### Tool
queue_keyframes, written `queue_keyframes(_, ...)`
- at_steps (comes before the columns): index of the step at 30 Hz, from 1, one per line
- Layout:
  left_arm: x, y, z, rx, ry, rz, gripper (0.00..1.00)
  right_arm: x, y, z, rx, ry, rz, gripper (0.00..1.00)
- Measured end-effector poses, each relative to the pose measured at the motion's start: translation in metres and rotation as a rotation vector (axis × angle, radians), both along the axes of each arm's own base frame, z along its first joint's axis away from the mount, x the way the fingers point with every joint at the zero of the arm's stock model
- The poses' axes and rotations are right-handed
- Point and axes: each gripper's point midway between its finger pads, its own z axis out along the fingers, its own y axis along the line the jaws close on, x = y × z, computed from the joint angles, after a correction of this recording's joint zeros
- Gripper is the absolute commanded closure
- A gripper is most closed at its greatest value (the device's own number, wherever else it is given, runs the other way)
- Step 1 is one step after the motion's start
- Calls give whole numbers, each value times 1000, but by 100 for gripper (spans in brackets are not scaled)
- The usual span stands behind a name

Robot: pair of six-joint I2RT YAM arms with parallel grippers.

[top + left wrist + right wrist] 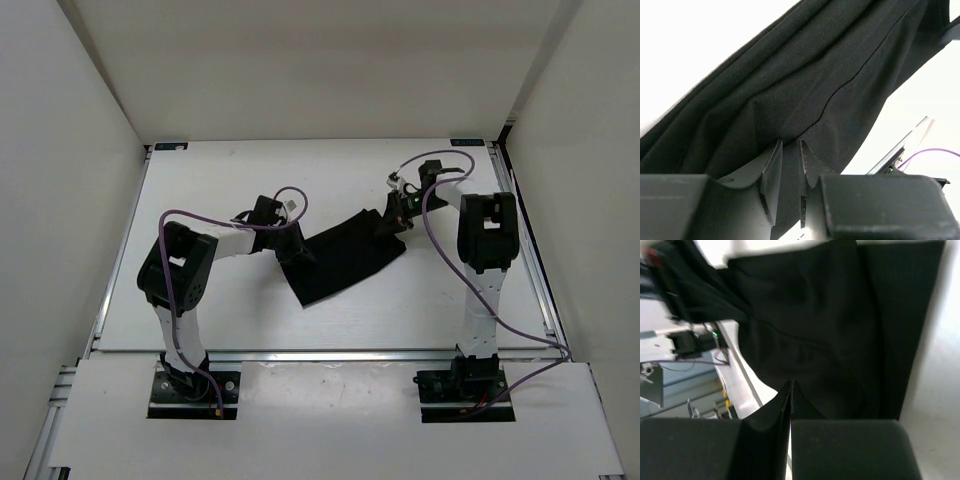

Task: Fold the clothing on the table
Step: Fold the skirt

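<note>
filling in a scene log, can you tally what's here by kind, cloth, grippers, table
clothing, black: 1
grippers, each pinching the clothing: 2 (left gripper, right gripper)
table, white: 1
total: 4

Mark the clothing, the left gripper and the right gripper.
clothing [345, 260]: top view, middle of the fabric.
left gripper [790, 146]: left wrist view, between the fingertips.
right gripper [791, 386]: right wrist view, between the fingertips.

text: none legible | signs: blue tags [171, 146] at far corners of table [250, 325], too small to read
</note>
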Motion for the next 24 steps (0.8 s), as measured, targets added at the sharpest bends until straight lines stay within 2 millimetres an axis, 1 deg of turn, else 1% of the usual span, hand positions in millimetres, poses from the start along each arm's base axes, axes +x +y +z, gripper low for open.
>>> queue_keyframes(2, 0, 0, 0, -2, 0, 3, 70, -14, -1, -11, -38, 38, 20, 100)
queue_keyframes(5, 1, 1, 0, -4, 5, 10, 71, -29, -3, -24, -97, 82, 40, 100)
queue_keyframes(9, 3, 3, 0, -6, 8, 20, 71, -45, -7, -44, -190, 125, 58, 100)
queue_keyframes(11, 3, 3, 0, -5, 9, 21, 71, -50, -8, -49, -234, 151, 59, 100)
queue_keyframes(14, 2, 3, 0, -6, 10, 22, 72, -50, -12, -51, -315, 176, 39, 100)
queue_keyframes(16, 1, 3, 0, -8, 9, 22, 72, -49, -19, -51, -397, 179, 20, 100)
queue_keyframes(20, -7, 7, 1, -9, 6, 23, 74, -45, -45, -50, -558, 145, -3, 100)
queue_keyframes(24, -12, 13, 1, -11, 6, 31, 74, -47, -66, -50, -683, 129, 6, 100)
